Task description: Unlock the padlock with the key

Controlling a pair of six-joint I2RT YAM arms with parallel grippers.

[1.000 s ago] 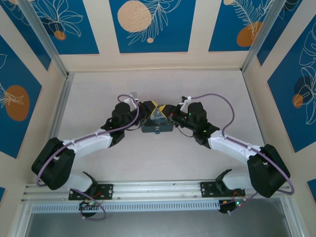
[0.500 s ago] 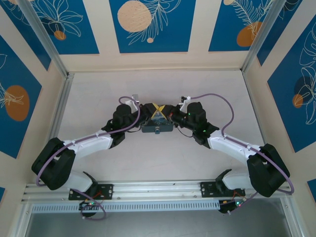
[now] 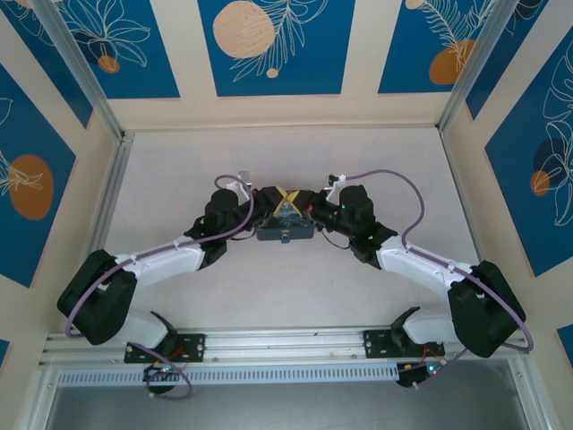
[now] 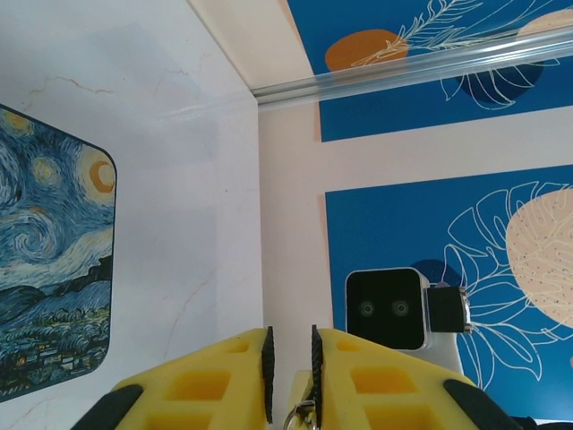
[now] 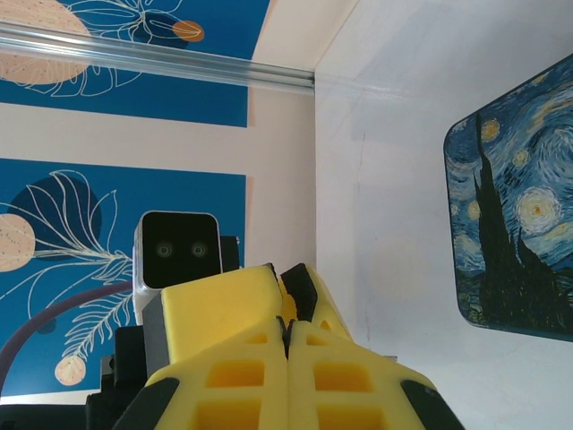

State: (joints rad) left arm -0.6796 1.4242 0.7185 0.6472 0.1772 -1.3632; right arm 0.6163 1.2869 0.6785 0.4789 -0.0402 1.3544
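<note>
Bottom centre, left wrist view — left hand point(image 4: 291, 336) pinches padlock point(image 4: 300, 416) shackle loop, body hidden, axis unclear; right hand point(image 5: 285, 287) clenched.

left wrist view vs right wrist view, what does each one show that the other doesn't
Left wrist, not right wrist: a small metal loop in the narrow gap of the left hand. Right wrist, not left wrist: a purple cable and the right hand with its fingers pressed together. Both: the starry painted box, the other arm's black camera and the blue wall panels.
</note>
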